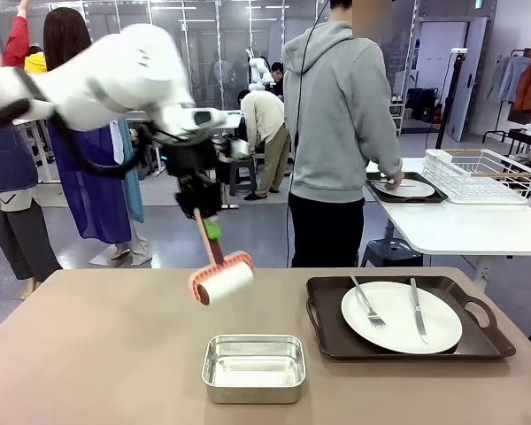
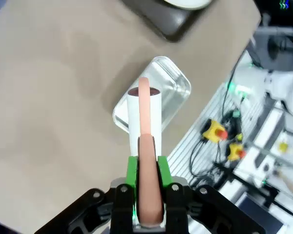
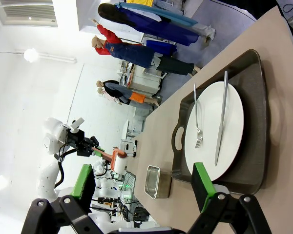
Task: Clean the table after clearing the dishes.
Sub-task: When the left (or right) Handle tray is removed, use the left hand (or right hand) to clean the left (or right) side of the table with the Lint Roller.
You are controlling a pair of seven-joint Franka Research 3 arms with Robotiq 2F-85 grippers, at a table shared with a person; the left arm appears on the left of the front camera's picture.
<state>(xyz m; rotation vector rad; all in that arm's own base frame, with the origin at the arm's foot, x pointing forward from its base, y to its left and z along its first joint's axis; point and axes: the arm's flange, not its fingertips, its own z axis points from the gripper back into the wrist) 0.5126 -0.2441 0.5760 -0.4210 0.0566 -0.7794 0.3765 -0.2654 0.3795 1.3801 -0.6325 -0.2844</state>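
My left gripper hangs above the brown table, shut on the pink handle of a white lint roller. In the left wrist view the left gripper clamps that handle, and the roller hangs over a steel pan. At the table's right, a dark tray carries a white plate with fork and knife. My right gripper is open, off the table's edge near that plate. A person sets a second plate and tray on the white table.
The steel pan sits near the front edge at the middle. A white dish rack stands on the white side table at the back right. Other people stand behind the table's far left.
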